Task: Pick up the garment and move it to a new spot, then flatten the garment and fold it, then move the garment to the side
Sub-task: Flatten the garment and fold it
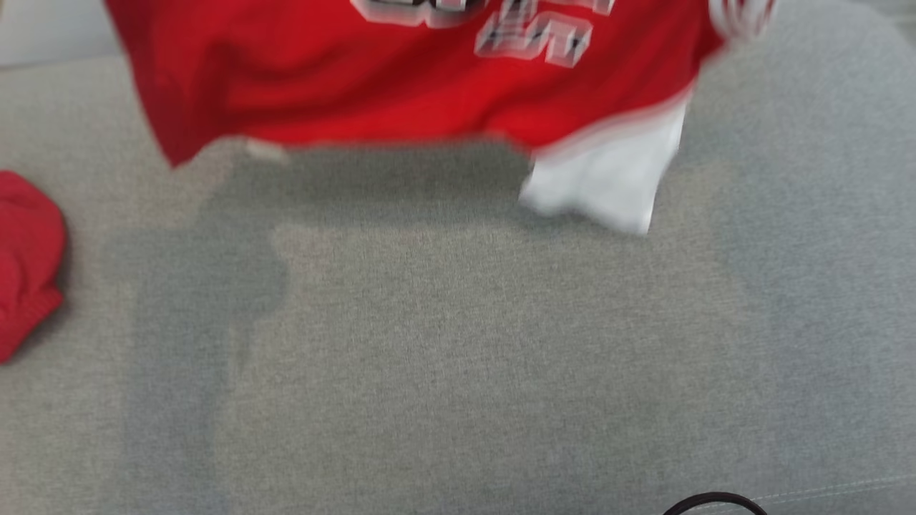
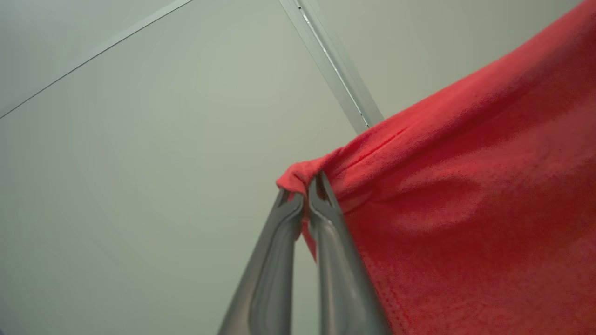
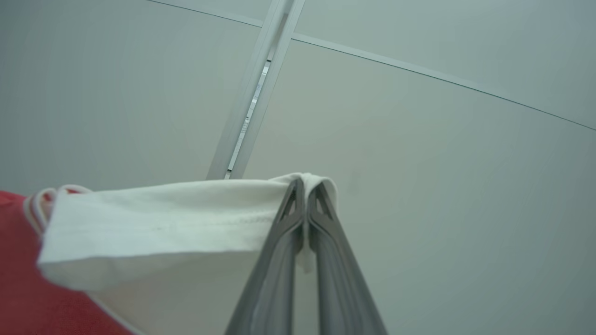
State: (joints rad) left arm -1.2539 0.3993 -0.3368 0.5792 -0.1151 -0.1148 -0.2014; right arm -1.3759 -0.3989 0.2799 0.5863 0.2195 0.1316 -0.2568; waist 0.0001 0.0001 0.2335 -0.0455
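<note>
The garment [image 1: 401, 79] is a red shirt with white lettering and a white sleeve, hanging blurred across the top of the head view above a grey cushion. In the left wrist view my left gripper [image 2: 303, 188] is shut on a bunched red corner of the garment [image 2: 465, 209], which stretches away to the right. In the right wrist view my right gripper [image 3: 305, 186] is shut on the white sleeve hem of the garment [image 3: 163, 218], with red cloth at the lower left. Both grippers point up toward the ceiling.
The grey cushion [image 1: 458, 357] spreads wide under the hanging shirt. A second red cloth [image 1: 25, 257] lies bunched at its left edge. A dark curved cable [image 1: 715, 502] shows at the bottom right. Pale ceiling panels with a metal rail [image 3: 253, 93] lie behind the fingers.
</note>
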